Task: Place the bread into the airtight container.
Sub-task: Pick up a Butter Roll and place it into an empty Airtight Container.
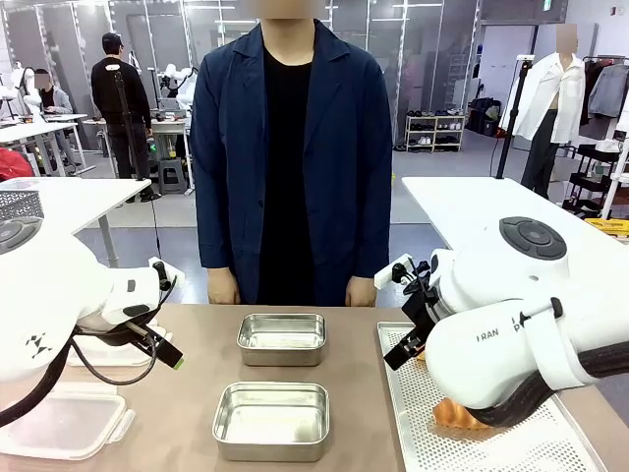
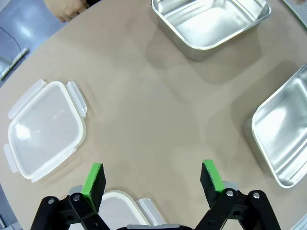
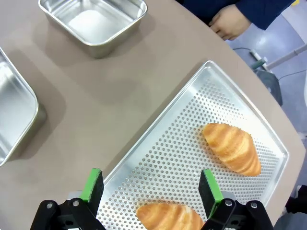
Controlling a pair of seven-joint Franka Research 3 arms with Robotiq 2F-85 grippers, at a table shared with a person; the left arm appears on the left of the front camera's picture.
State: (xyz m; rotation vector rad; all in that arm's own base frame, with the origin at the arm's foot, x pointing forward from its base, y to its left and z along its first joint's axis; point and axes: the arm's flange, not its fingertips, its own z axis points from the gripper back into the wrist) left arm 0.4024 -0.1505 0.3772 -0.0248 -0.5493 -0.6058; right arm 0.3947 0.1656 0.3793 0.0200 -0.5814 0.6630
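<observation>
Front view: person (image 1: 290,157) stands at far side of table (image 1: 197,393). Two empty metal containers sit mid-table, far container (image 1: 281,339) & near container (image 1: 271,421). Clear lid (image 1: 59,425) lies bottom left under left arm (image 1: 59,295). Holed tray (image 1: 491,442) is on the right, w/ a bit of bread (image 1: 454,413) peeking from under right arm (image 1: 521,344).

Left wrist view: left gripper (image 2: 152,178) is wide apart, holds nothing, over bare table btwn lid & near container. Second lid (image 2: 122,206) shows at bottom edge.

Right wrist view: right gripper (image 3: 151,184) is wide apart, empty, over tray. Bread lies just below & btwn its fingers. Second bread (image 3: 232,147) lies farther along tray, apart from both containers.
</observation>
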